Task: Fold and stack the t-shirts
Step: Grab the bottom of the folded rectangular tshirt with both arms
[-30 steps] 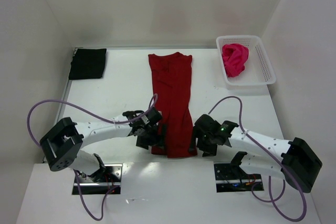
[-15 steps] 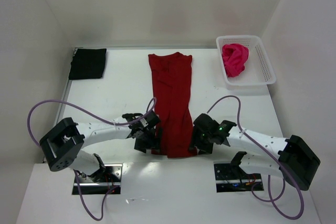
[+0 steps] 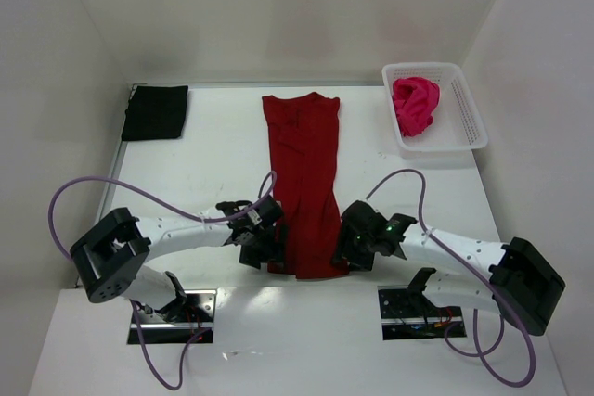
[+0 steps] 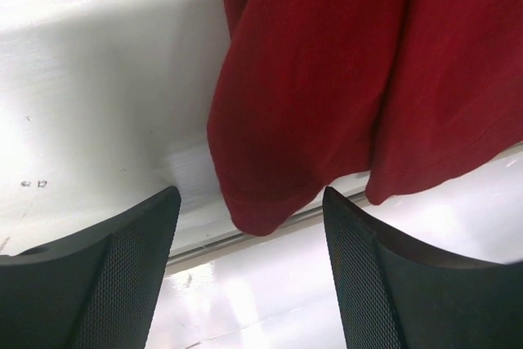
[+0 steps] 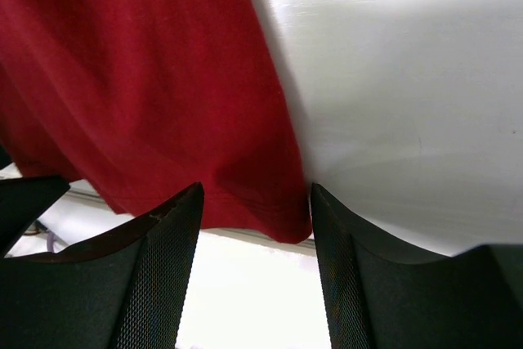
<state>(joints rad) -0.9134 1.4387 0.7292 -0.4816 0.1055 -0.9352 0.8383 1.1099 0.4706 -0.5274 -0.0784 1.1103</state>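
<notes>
Beneath left tool (image 3: 275, 252), crimson t-shirt (image 3: 304, 169) corner

Table (image 3: 223, 146): crimson shirt (image 3: 304, 169), black shirt (image 3: 155, 112), basket (image 3: 471, 122)

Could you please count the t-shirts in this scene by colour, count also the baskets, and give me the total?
Red t-shirt: 1
Pink t-shirt: 1
Black t-shirt: 1
White basket: 1
Total: 4

White tubular links (image 3: 176, 232) meet black joints (image 3: 109, 252); mesh-textured black fingers (image 4: 106, 284) tip the left claw (image 4: 247, 198) and right claw (image 5: 255, 190); purple cables (image 3: 111, 183) loop behind each.
</notes>
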